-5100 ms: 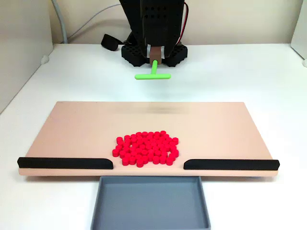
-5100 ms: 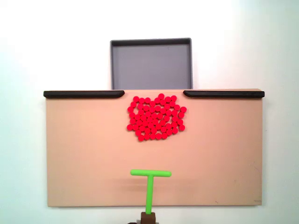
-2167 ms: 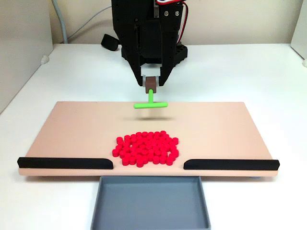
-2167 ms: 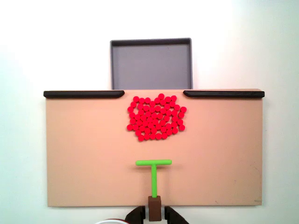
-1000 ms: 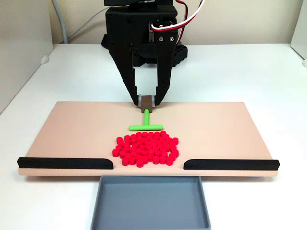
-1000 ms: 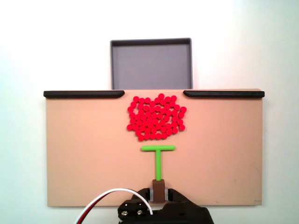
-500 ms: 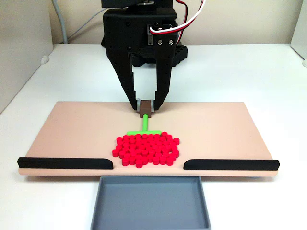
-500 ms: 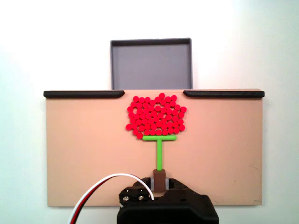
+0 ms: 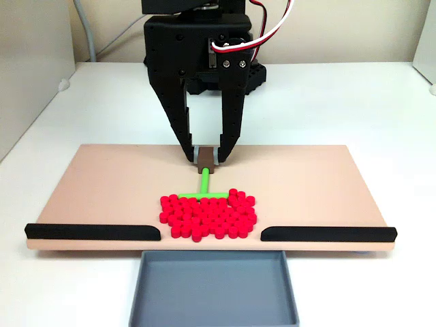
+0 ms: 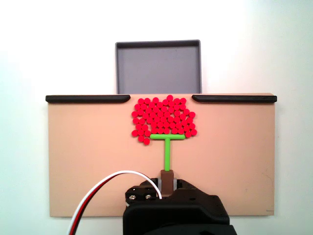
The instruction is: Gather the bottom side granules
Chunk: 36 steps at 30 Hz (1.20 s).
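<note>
Gripper (image 9: pixel 205 158) is clamped on green T-tool (image 10: pixel 167 142); granules (image 10: pixel 163 120) are packed near the rail gap, tray (image 10: pixel 158 46) is unfilled.

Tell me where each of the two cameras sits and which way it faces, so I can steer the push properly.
A fixed view: low in front, beyond the gray tray, facing the arm across the board; shows the gripper head-on, shut on the green T-stick.
A fixed view: overhead, straight down, arm's side at the bottom edge; shows the gripper top and a white cable.
Shared: both fixed views show the red pellets, stick, two black rails and tray, but front-to-back flipped.
</note>
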Motion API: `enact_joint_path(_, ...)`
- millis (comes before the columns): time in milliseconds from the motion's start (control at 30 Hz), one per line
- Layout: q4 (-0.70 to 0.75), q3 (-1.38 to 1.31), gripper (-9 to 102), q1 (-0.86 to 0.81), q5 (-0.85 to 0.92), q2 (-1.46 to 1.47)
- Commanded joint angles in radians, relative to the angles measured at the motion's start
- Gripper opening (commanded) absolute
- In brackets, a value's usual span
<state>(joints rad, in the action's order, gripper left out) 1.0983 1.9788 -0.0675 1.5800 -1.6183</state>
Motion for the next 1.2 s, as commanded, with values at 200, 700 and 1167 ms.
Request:
enact_joint_path(200,0.0,-0.026,0,0.012,-0.012,0.014)
enact_joint_path(700,0.011,-0.026,0,0.028,-0.049,-0.041)
enact_joint_path(1167,0.166,-0.094,0,0.034,-0.078,-0.199)
